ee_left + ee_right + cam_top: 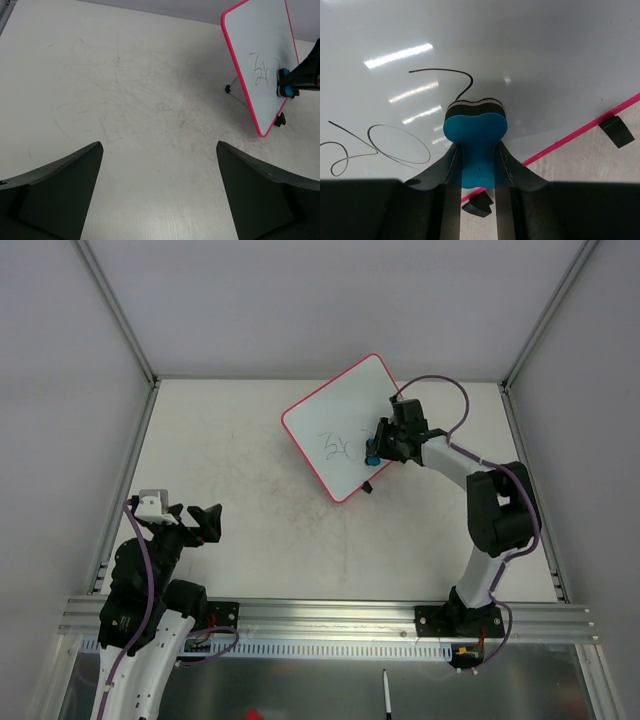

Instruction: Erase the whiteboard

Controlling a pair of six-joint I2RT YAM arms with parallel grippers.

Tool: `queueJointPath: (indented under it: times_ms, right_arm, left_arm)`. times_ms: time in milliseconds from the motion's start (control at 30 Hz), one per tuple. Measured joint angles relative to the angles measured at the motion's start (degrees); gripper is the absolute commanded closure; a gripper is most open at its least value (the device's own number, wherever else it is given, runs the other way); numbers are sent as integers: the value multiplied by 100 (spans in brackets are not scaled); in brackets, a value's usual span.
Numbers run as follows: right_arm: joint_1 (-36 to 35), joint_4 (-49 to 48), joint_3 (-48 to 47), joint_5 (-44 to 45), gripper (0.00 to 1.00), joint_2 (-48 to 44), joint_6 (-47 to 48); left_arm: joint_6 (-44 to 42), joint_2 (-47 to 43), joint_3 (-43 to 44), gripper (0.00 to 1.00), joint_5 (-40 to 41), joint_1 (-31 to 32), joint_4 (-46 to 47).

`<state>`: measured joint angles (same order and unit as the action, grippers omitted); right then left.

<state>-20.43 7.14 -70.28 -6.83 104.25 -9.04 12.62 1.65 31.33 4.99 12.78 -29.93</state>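
Note:
The whiteboard (pixel 335 425), white with a pink-red rim, stands tilted at the table's back centre. Black scribbles (pixel 336 448) mark its lower part. It also shows in the left wrist view (pixel 260 50) and fills the right wrist view (pixel 530 50). My right gripper (pixel 378 450) is shut on the blue bone-shaped eraser (pixel 476 145), whose black felt end presses on the board next to the scribbles (pixel 380 145). The eraser also shows in the left wrist view (pixel 285 82). My left gripper (pixel 192 518) is open and empty above the table at the near left.
Small black clips (pixel 616 131) sit at the board's lower edge on the scuffed white table (pixel 230 490). Aluminium frame rails (pixel 330 615) run along the near edge and the sides. A pen (pixel 387 692) lies below the rail.

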Motion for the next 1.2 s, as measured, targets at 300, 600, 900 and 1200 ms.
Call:
queueJointPath:
  times_ms: [300, 600, 900, 1200]
  right_arm:
    - [20, -896, 605, -13, 100, -146, -409]
    - [81, -1290, 894, 17, 100, -225, -831]
    - [234, -1449, 1071, 11, 100, -247, -1226]
    - [522, -1270, 1241, 190, 100, -240, -1305]
  left_arm:
    - [-4, -9, 0, 1, -2, 0, 2]
    - [-4, -46, -2, 1, -4, 0, 0]
    - [-7, -57, -2, 1, -4, 2, 0]
    - [-7, -57, -2, 1, -7, 0, 0]
